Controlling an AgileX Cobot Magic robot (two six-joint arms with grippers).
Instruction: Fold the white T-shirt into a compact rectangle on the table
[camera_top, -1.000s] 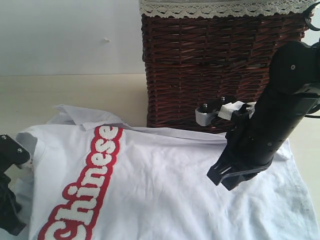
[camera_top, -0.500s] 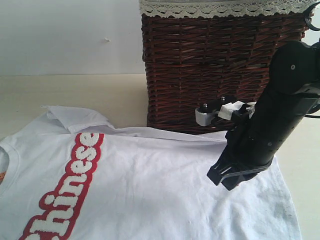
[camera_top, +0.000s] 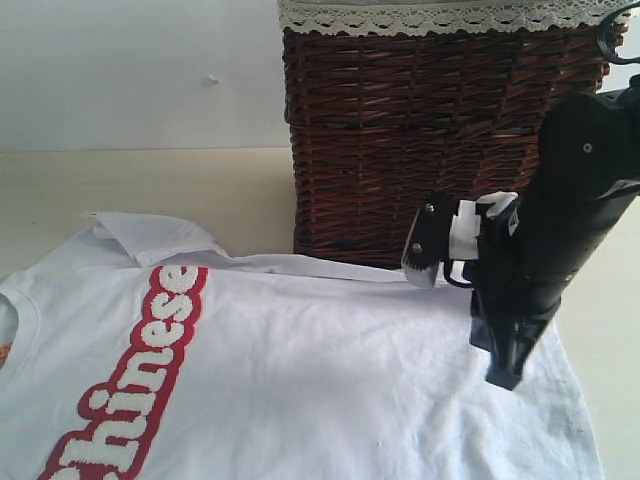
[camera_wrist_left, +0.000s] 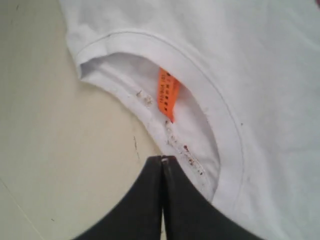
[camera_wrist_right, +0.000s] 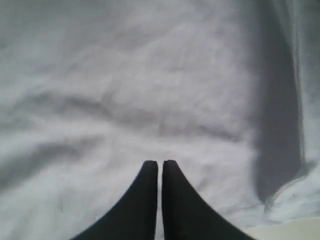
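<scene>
The white T-shirt (camera_top: 300, 370) lies spread on the table (camera_top: 150, 190), its red band of fuzzy white letters (camera_top: 140, 380) at the left and a sleeve (camera_top: 150, 232) at the back. My right gripper (camera_top: 503, 378) points down over the shirt's right part. In the right wrist view it (camera_wrist_right: 160, 163) is shut just above wrinkled white cloth (camera_wrist_right: 150, 75), holding nothing. In the left wrist view my left gripper (camera_wrist_left: 162, 159) is shut at the edge of the ribbed collar (camera_wrist_left: 210, 100), near the orange tag (camera_wrist_left: 168, 92). The exterior view does not show the left gripper.
A dark brown wicker basket (camera_top: 420, 130) with a lace-edged liner (camera_top: 440, 15) stands right behind the shirt, close to the right arm. Bare cream table (camera_wrist_left: 50, 150) lies beside the collar. A white wall (camera_top: 130, 70) is at the back.
The shirt slid left and now lies flatter; the left gripper left the exterior view. The right arm turned, so its gripper now points straight down, further right.
</scene>
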